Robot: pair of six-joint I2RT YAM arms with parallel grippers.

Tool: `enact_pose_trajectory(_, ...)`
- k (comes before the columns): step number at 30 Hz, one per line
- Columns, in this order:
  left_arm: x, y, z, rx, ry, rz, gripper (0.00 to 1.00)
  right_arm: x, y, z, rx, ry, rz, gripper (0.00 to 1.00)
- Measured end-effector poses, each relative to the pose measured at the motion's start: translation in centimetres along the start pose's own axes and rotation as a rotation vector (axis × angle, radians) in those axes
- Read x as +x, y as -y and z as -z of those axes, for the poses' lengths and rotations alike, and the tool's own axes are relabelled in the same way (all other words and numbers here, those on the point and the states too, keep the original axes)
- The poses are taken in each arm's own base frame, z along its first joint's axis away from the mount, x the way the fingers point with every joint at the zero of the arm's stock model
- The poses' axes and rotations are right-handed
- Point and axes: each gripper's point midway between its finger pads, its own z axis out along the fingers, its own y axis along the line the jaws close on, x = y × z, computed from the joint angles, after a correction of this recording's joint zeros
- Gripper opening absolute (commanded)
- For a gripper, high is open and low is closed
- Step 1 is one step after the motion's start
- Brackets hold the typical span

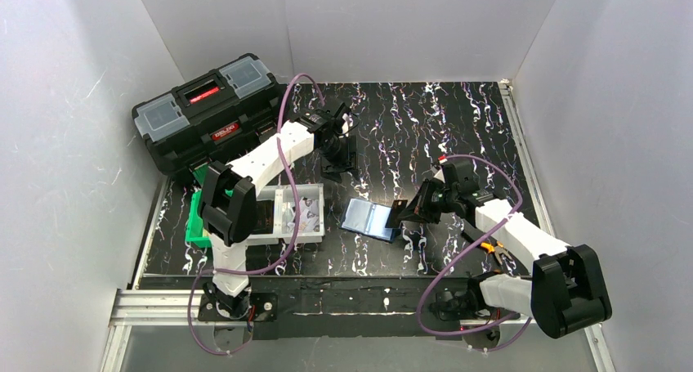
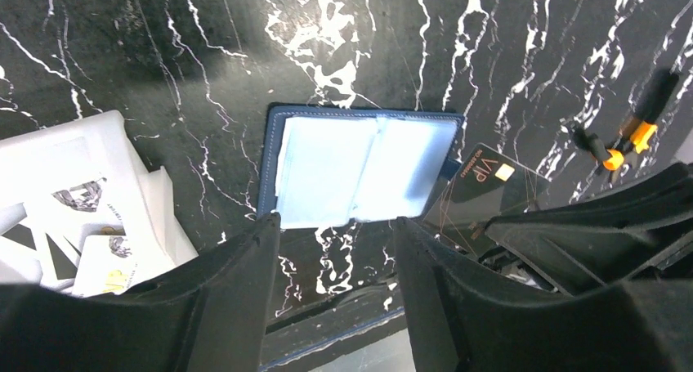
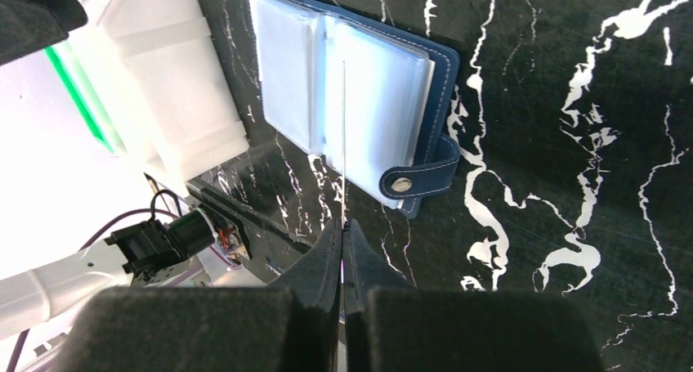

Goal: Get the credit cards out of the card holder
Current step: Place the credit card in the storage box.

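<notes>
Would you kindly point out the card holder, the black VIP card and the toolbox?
card holder (image 2: 323, 172), left wrist view, left inner pocket.
black VIP card (image 2: 489, 182), left wrist view, printed face.
toolbox (image 1: 219, 110), top external view, black lid.

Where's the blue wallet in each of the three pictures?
Top: the wallet lies open near the centre.
Left wrist: centre, spread open.
Right wrist: upper middle, behind the card held edge-on.
Shared landmark: the white tray, left of it in every view.
</notes>
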Motion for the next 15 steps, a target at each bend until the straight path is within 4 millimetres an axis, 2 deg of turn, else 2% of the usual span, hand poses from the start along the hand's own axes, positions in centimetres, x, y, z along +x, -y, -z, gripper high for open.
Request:
enact_pose_trajectory(9, 1.2, 1.3, 1.8, 0.120, -0.027, -0.024, 0.53, -1.1, -2.2, 1.1, -0.045, 0.025, 0.026, 0.01)
enact_pose_trajectory(15, 2.1, 2.6, 3.0, 0.281, -0.056, -0.019, 0.53, -0.7, -3.9, 1.6, -0.126, -0.013, 0.032, 0.01)
